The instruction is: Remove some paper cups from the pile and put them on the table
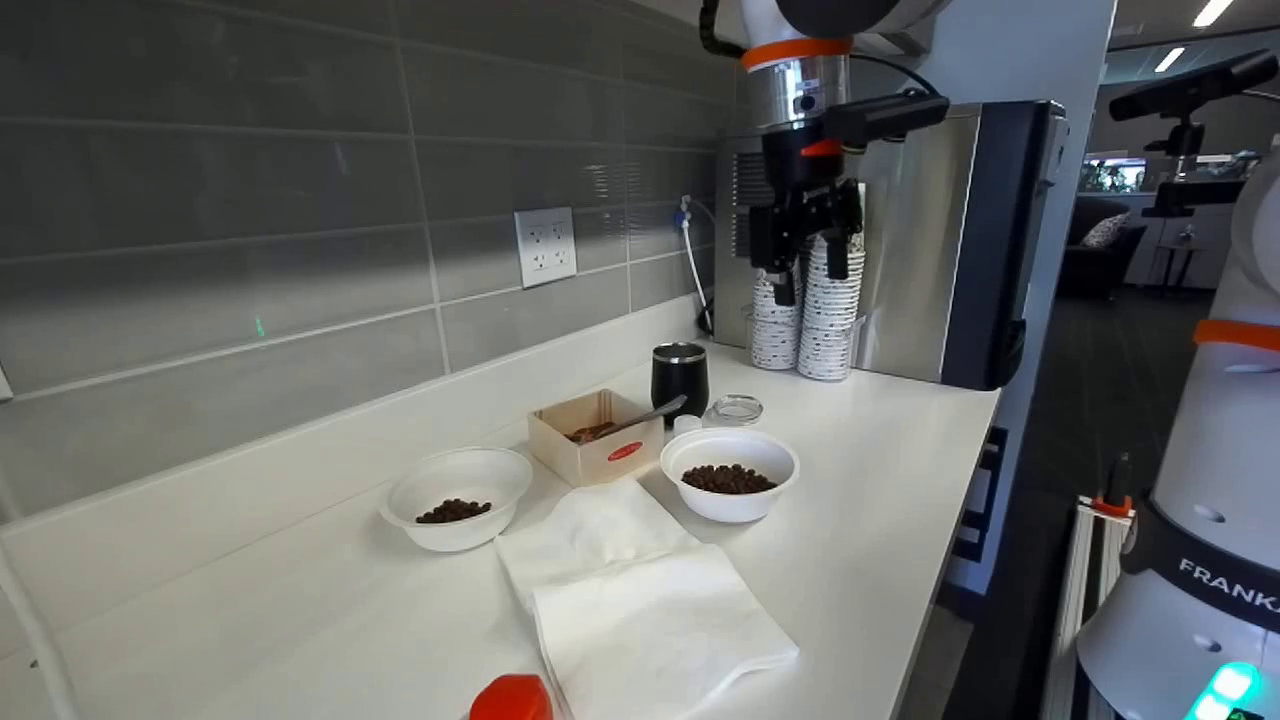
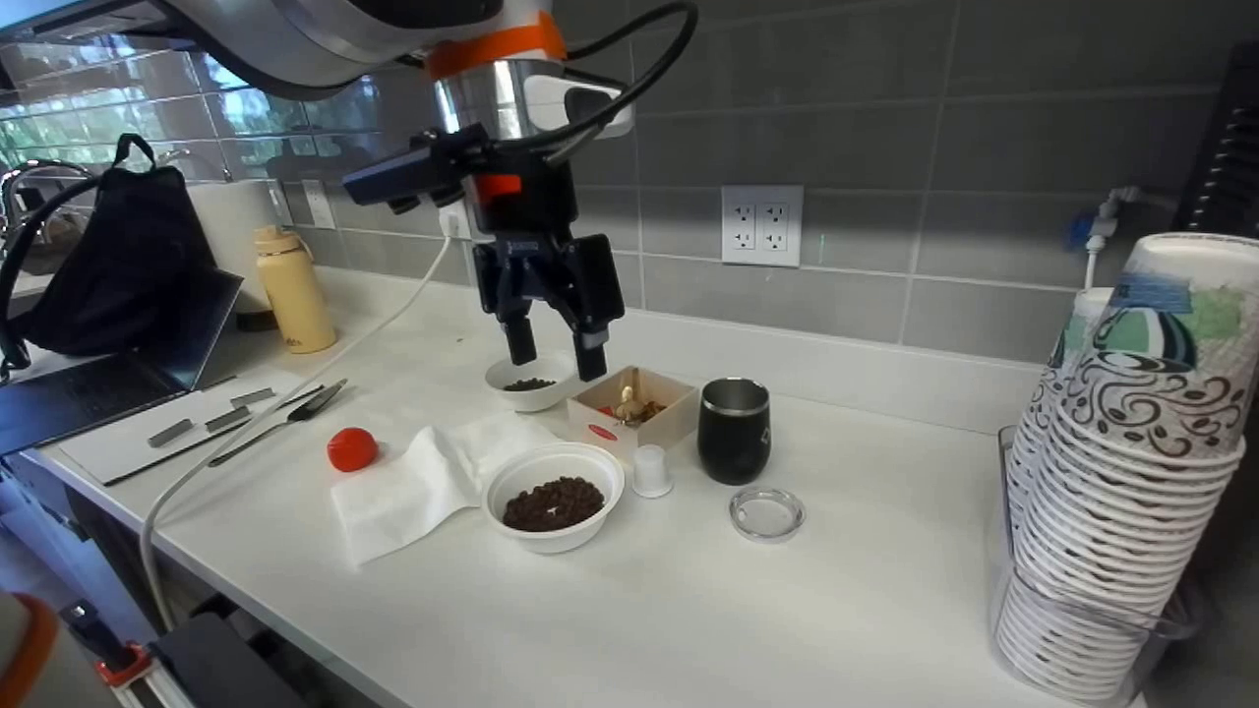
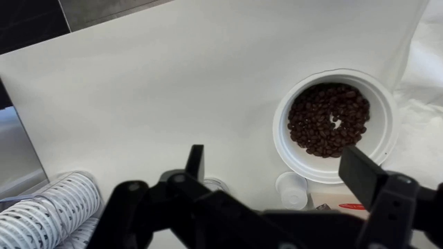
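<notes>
pile (image 2: pixel 1126 521) is showing printed paper, ridged rims | table (image 1: pixel 860 470) is looking smooth, faintly glossy | mug (image 2: pixel 733 438) is baring shiny metal rim | wall tiles (image 1: pixel 250 190) are reflecting, glossy | napkins (image 1: pixel 650 630) are looking papery, matt | coffee machine (image 1: pixel 918 245) is showing smooth steel

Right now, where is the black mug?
In an exterior view, the black mug stands just right of centre, beside the pale box and behind the clear lid.

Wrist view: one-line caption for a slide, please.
Open gripper above the white countertop, a bowl of coffee beans at right and nested paper cups at lower left.
</notes>
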Available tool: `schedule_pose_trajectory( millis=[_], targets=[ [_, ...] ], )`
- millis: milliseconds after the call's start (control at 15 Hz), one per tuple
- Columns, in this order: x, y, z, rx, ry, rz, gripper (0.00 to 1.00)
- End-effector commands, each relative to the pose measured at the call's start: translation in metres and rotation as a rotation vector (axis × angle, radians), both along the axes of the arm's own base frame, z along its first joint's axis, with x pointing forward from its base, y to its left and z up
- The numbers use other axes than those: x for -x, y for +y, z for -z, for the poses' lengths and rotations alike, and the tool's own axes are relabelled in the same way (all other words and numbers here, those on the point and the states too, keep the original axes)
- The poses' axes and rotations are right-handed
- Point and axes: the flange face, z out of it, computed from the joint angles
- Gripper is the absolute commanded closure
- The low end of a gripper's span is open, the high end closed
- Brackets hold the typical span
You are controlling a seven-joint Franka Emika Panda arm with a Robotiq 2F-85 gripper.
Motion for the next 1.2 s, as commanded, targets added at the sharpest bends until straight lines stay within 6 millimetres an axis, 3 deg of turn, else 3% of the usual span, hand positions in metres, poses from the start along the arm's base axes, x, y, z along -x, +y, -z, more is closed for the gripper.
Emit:
schedule_pose_trajectory(
  millis=[0, 400, 600, 800, 1133],
  targets=[
    [0.024, -0.039, -0.030, 0.030, 0.056, -0.106, 0.00],
    [0.057, -0.123, -0.085, 0.094, 0.157, -0.384, 0.00],
    [0.064, -0.166, -0.110, 0.130, 0.169, -0.496, 0.00],
    [0.059, -0.209, -0.124, 0.167, 0.142, -0.562, 0.00],
    [0.036, -0.255, -0.129, 0.212, 0.002, -0.615, 0.00]
  ],
)
